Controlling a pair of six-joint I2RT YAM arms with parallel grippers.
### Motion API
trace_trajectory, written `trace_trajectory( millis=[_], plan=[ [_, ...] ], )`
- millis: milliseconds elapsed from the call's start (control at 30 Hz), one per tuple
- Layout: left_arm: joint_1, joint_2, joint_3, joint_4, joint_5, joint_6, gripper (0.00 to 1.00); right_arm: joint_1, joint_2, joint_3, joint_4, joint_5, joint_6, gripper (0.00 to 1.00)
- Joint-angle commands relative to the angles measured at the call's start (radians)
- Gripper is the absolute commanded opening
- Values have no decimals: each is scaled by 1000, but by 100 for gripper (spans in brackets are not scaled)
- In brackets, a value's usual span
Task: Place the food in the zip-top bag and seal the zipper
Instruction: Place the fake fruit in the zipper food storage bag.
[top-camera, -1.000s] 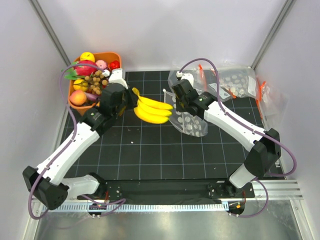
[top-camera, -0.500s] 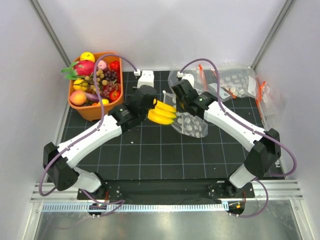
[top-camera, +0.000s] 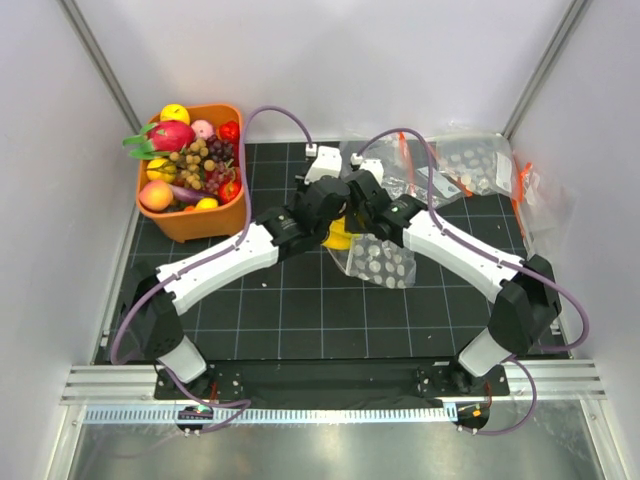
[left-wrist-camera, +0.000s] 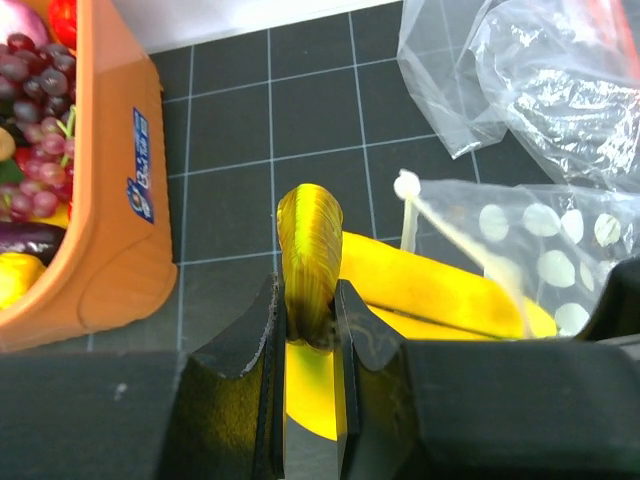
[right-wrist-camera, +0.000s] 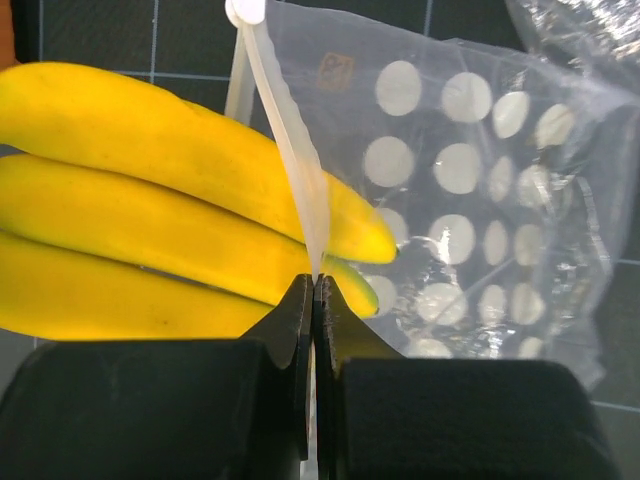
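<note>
Gripping the stalk of the yellow banana bunch (left-wrist-camera: 440, 290), the left claw (left-wrist-camera: 308, 312) has its two fingers drawn narrow against the dark yellow stem, which stands up between them. The bananas stretch ahead and to the right of its fingertips, over the black grid mat (left-wrist-camera: 230, 120).

Close on that claw's right, the right claw (right-wrist-camera: 313, 290) is pinched fully together on the zipper (right-wrist-camera: 285, 150), the thin whitish strip along the mouth of the zip-top bag (right-wrist-camera: 480, 200). The strip runs straight ahead from its fingertips to a small round tab. The clear, pale-dotted pouch spreads ahead and to the right of this claw. The bananas lie to its left, their tips reaching past the strip onto the bag's side; whether they sit under the film cannot be told.

Well off to the left of the left claw stands the orange basket (top-camera: 190, 225). It holds the pink-orange peach (top-camera: 155, 195), the cluster of brown balls (top-camera: 195, 160), purple grapes (left-wrist-camera: 40, 130) and a magenta dragon fruit (top-camera: 170, 133). Beyond the right claw, more clear bags (top-camera: 460, 165) lie crumpled.
</note>
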Motion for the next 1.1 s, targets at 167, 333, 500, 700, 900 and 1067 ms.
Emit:
trace_trajectory(
  millis=[167,333,500,700,900,1067],
  plan=[
    [5,-62,-58,85,34,-221,0,2,-80,-131,228,-57,132,1],
    [8,-64,-119,130,85,-268,0,-11,-178,-231,349,-76,183,1],
    [76,-77,-162,164,244,-274,0,-14,-221,-237,325,-56,120,1],
    [94,-97,-131,122,352,-308,0,-17,-253,-288,367,-129,67,1],
    [101,-94,-98,138,568,-354,0,-17,-274,-325,447,-188,73,1],
    [112,-99,-44,-10,658,-367,0,-27,-300,-296,386,-149,-15,1]
  ],
)
